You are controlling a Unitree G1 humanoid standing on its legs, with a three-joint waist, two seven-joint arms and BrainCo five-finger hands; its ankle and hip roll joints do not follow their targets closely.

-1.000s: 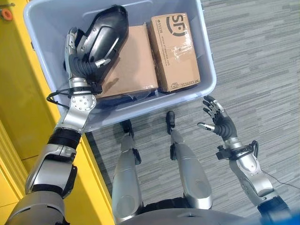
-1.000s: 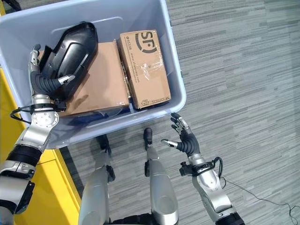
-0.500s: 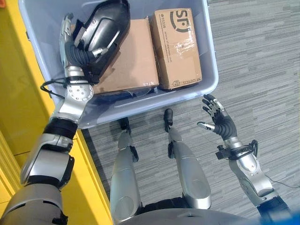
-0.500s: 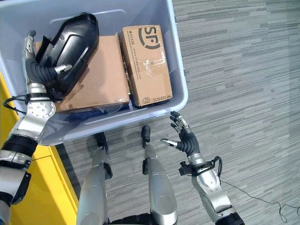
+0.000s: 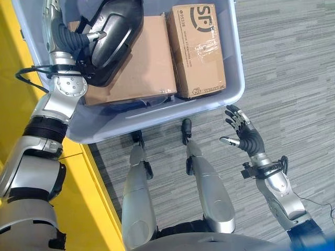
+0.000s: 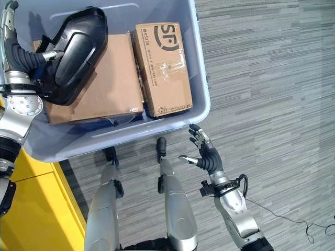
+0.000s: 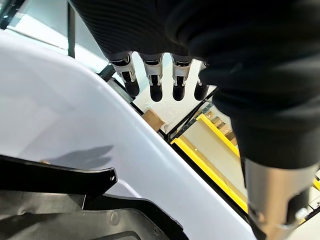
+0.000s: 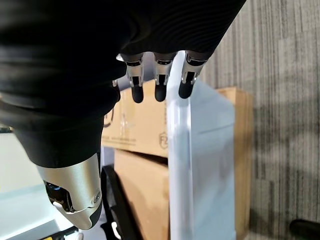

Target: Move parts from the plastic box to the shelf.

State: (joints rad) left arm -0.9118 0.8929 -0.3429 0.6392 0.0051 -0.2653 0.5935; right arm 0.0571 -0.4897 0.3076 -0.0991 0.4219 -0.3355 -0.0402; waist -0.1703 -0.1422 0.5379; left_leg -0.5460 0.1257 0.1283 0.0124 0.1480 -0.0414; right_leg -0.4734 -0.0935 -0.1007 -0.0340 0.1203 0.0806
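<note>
Step in hand: the pick. The left hand (image 5: pixel 68 36) is above the plastic box (image 5: pixel 230 57), at its left end, near the black moulded part (image 5: pixel 112 29). The thumb is held above the part, while the fingers reach out past the box's rim in the left wrist view, so the part is not yet gripped.

Position of the task's thing: the black moulded part rests in the box, leaning on the large cardboard box (image 5: pixel 141 63); nothing has reached the shelf yet.

Right hand (image 5: pixel 243 137): outside the box, just off its near right corner, above the grey carpet (image 5: pixel 293 78), fingers spread loosely and holding nothing.

Next move, as judged: get a sure hold round the part, then lift it clear of the box wall and carry it left towards the yellow shelf frame (image 5: pixel 15 120). The part is broad and curved, so a one-handed hold may slip.

Count:
- plastic box, one
- black moulded part, one
- large cardboard box, one
- smaller taped carton (image 5: pixel 199 49), one
- dark item under the cartons, partly hidden, kind unclear
</note>
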